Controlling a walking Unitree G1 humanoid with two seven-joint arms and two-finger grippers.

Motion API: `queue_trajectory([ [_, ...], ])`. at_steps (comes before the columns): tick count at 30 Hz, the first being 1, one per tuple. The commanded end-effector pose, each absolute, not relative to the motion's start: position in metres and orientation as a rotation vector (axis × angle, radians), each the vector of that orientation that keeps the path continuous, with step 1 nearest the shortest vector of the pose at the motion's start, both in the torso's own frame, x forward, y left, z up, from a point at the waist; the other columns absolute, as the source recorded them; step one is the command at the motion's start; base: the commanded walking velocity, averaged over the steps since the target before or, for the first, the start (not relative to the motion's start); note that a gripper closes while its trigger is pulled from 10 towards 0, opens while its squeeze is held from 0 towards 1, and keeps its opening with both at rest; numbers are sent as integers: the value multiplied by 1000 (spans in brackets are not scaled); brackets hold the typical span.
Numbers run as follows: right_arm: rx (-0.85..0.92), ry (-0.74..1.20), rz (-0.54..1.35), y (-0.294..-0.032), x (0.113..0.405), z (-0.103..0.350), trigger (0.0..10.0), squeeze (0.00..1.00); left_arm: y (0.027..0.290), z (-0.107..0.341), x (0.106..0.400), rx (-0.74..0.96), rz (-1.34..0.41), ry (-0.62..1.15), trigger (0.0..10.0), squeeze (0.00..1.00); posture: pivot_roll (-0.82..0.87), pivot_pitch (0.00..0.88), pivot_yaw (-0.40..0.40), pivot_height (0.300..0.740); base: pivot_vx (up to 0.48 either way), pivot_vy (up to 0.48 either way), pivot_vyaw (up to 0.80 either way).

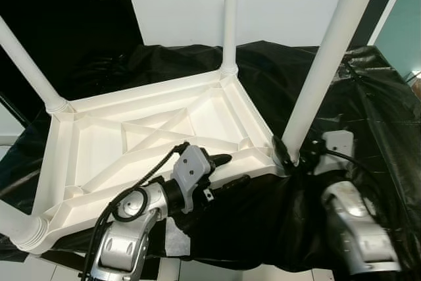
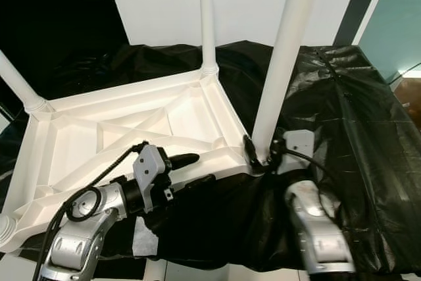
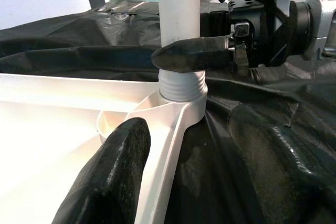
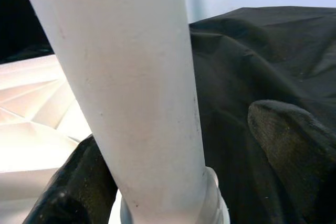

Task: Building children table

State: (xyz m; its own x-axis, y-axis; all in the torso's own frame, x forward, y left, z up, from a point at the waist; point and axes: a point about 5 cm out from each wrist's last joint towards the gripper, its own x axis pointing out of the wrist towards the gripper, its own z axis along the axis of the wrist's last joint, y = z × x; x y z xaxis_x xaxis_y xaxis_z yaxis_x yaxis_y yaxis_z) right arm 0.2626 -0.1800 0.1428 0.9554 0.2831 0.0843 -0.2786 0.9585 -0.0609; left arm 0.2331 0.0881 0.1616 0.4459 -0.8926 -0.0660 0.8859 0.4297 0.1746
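At the upturned tabletop (image 1: 151,143), the right gripper (image 1: 284,153) is open around one leg (image 1: 322,64).

White wall (image 1: 283,4) behind (teal wall (image 1: 404,24) rightward), black sheeting (image 1: 375,116) below.

A surface draped in a crumpled black sheet (image 1: 368,116) carries everything. The white tabletop (image 1: 151,136) lies upside down directly on the sheet, legs pointing up. Beside the tabletop's near edge, a white patch (image 1: 176,238) shows against the sheet.
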Motion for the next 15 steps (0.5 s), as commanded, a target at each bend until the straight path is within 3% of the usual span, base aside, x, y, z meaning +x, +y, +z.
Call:
queue_trajectory([
  [1,-22,-75,338,-182,262,143,10000,0,92,160,239,201,-982,-34,10000,0,-56,42,30,740,0,0,0],
  [4,-113,-47,499,-189,271,147,10000,0,91,159,239,217,-988,-33,10000,0,-52,35,28,740,0,0,0],
  [15,-203,14,726,-182,293,145,10000,0,82,148,235,233,-997,-8,10000,0,-44,20,25,740,0,0,0],
])
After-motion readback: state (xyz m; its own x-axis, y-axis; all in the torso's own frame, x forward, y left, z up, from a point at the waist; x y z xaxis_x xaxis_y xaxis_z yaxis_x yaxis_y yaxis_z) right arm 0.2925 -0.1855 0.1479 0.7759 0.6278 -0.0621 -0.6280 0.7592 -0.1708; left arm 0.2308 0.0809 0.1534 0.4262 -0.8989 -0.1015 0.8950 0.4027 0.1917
